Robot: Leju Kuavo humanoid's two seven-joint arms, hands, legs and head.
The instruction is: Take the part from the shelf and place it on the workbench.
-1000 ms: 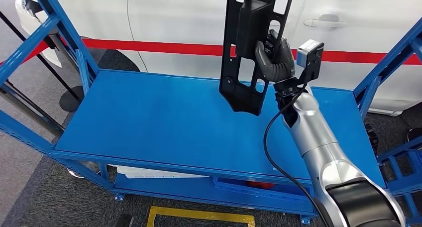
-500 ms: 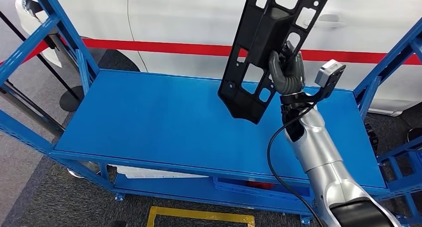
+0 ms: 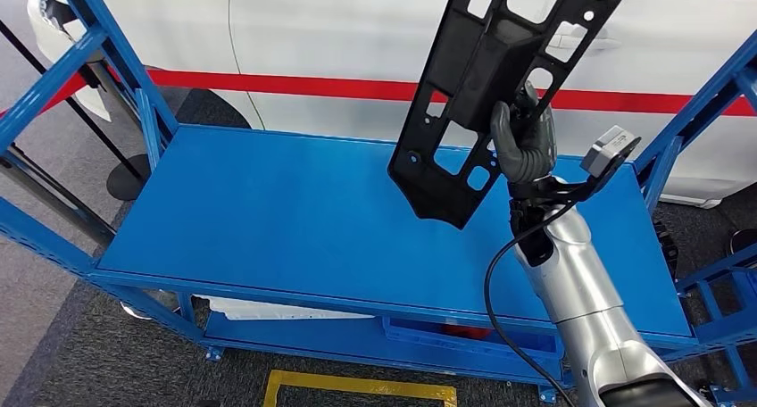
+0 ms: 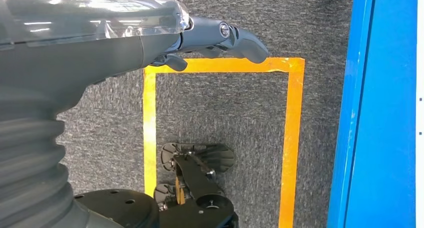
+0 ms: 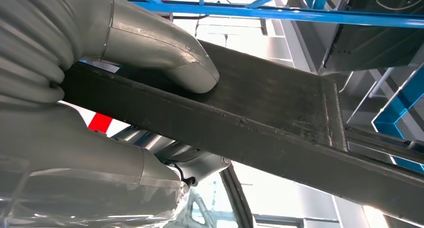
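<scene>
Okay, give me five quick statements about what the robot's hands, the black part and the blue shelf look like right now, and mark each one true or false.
1. The right hand grips the black part. True.
2. The black part lies flat on the blue shelf. False: it is held up in the air, tilted, above the shelf surface.
3. The left hand holds a second part. False: it holds nothing and hangs over grey carpet marked with yellow tape.
4. A white car with a red stripe stands behind the shelf. True.
5. The black part is a solid plate without openings. False: it has several cut-outs.
</scene>
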